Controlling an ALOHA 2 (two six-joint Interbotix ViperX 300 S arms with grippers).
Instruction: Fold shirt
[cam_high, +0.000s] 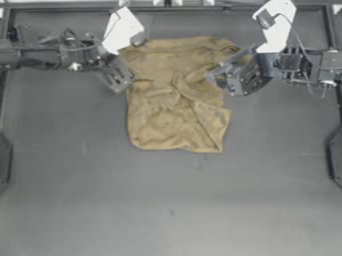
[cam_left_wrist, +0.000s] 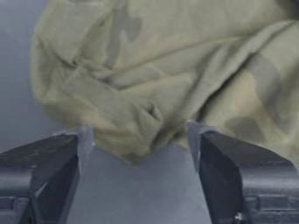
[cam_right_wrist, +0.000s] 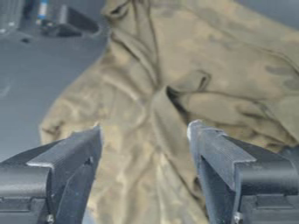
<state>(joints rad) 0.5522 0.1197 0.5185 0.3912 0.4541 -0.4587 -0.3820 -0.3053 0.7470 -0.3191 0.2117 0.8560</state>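
Item count: one garment, two grippers, one work surface.

One shirt is present; it is the only fabric item, tan with darker blotches, and it lies crumpled on one dark table. Two arms are in view, one entering from each side, and each carries one gripper: one left gripper and one right gripper. Each gripper has two jaws, giving four jaws in total. Each wrist view shows its own pair of jaws spread apart with cloth between them.
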